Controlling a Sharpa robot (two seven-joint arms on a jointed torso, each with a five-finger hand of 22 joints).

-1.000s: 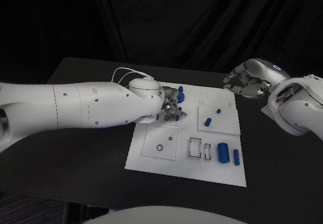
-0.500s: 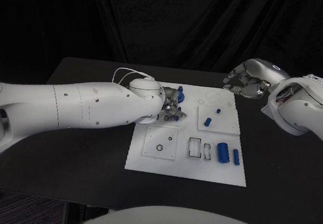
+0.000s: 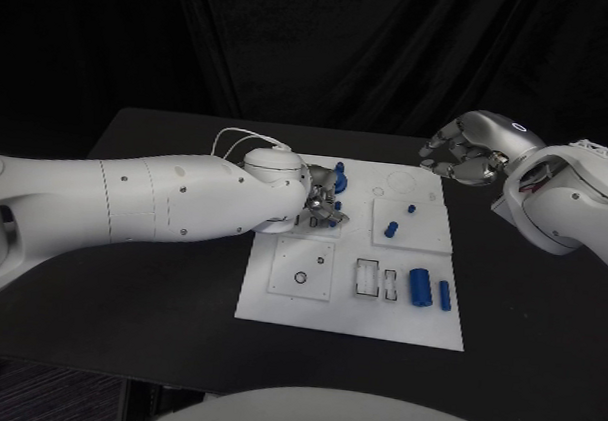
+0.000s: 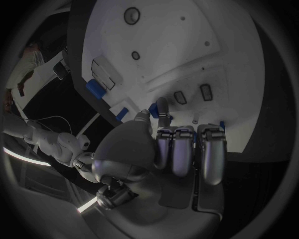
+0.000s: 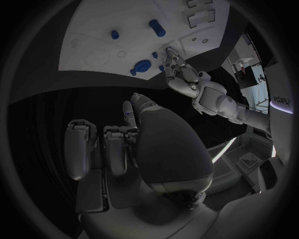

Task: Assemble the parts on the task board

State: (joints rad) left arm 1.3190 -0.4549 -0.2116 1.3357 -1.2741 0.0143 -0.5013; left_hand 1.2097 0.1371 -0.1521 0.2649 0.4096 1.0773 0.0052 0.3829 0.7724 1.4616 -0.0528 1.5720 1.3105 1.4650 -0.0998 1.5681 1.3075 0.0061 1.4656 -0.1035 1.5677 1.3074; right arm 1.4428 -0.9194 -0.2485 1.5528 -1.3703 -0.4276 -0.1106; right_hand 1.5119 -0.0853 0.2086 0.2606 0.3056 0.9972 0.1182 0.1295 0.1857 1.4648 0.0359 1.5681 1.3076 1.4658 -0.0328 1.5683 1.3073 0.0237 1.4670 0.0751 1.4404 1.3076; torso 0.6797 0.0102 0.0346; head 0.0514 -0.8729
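The left hand (image 3: 320,202) works over the white flat task board (image 3: 352,316), its fingers apparently pinching a small blue part (image 3: 339,179); seating it probably comes next. The right hand (image 3: 462,157) hovers, fingers curled in, holding nothing.

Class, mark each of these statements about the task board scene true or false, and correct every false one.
1. The left robot hand is over the task board. True.
2. The right robot hand rests on the board. False: it is raised beyond the board's far right corner, fingers curled in on nothing.
3. Two blue cylinders lie side by side near the board's right edge. True.
4. The board lies on a white table. False: the table is black.
5. A blue part sits just beyond the left robot hand. True.
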